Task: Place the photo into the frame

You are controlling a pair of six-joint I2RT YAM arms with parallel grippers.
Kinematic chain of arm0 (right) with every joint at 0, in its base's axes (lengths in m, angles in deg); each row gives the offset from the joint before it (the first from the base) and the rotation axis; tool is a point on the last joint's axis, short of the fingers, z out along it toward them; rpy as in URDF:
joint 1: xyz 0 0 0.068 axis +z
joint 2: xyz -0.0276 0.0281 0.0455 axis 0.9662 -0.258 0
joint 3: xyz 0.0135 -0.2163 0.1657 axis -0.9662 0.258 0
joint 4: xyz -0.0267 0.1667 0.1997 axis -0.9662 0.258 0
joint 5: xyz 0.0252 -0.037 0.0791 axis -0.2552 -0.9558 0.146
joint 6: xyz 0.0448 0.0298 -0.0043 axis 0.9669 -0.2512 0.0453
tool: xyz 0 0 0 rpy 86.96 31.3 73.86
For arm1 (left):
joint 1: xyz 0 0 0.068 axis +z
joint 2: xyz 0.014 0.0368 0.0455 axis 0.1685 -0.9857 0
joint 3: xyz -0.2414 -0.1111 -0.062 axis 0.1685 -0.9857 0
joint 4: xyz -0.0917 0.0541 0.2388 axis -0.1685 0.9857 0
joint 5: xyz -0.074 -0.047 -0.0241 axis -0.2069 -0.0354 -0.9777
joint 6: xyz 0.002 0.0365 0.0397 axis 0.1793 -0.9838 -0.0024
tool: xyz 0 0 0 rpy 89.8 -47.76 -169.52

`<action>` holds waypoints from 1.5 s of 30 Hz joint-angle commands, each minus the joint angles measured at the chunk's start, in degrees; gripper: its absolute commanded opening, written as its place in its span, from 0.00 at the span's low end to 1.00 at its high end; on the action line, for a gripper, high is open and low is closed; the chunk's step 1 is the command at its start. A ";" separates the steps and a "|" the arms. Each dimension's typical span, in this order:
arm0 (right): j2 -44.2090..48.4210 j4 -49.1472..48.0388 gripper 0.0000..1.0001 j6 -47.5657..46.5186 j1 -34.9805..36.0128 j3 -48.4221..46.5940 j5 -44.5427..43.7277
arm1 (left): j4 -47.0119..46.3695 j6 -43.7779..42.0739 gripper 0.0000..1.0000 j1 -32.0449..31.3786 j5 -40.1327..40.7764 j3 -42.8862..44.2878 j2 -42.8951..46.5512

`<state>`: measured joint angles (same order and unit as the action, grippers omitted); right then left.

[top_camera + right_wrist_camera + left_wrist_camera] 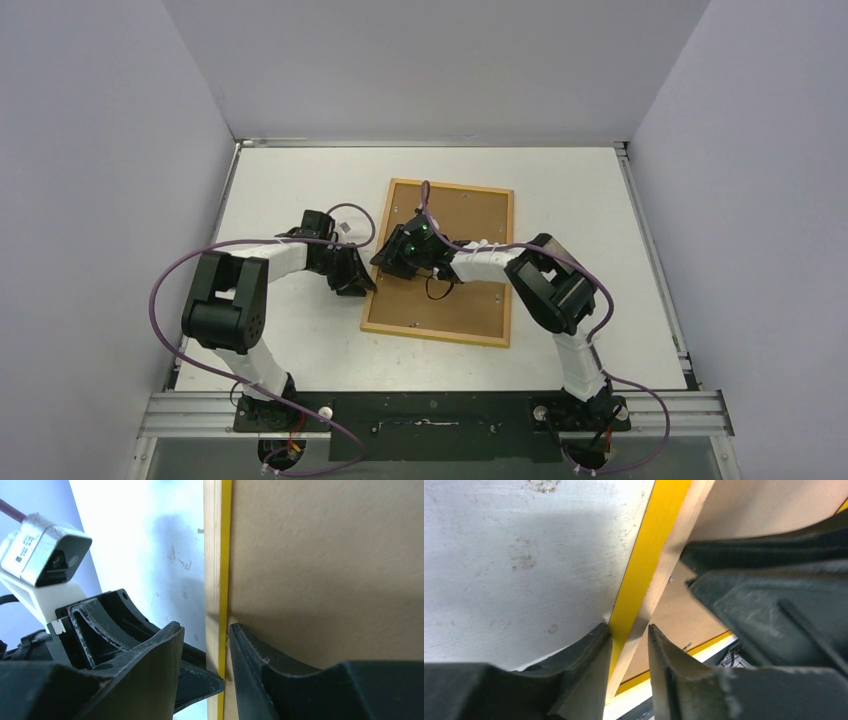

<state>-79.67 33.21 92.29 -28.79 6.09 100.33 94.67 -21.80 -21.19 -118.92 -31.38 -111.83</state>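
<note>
On the left rail of the thin yellow-fronted, wood-backed rectangular frame (636,580), lying lengthwise away from us, we list: left gripper (630,630) parted astride it, right gripper (205,627) parted astride it.

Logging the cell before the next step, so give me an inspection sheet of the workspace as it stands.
Surface: white table, scuffed.
Job's things: the frame lies back up, brown backing board in it; the photo not seen.
Clutter: nothing seen.
Grippers: left gripper open astride the frame's rail nearest the left arm; right gripper open, straddling the same rail.
Cables: purple cables loop off both arms.
Surroundings: plain grey walls on three sides.
</note>
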 commanded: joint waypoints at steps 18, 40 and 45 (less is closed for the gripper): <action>16.36 22.12 0.48 -20.37 -13.12 -8.85 -12.58 | -5.29 -6.56 0.60 2.18 6.90 24.33 -10.77; 12.84 24.02 0.38 -18.29 -14.32 -9.06 -8.64 | -8.09 -7.46 0.13 -3.99 4.15 22.61 -19.04; 8.22 26.74 0.38 -18.71 -14.71 -11.85 -4.87 | -8.08 -7.08 0.11 -5.76 2.30 17.27 -15.74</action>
<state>-68.37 58.31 73.50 -43.00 -2.76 92.55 83.28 -28.90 -24.42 -114.50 -8.82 -129.49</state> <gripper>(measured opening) 0.379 0.193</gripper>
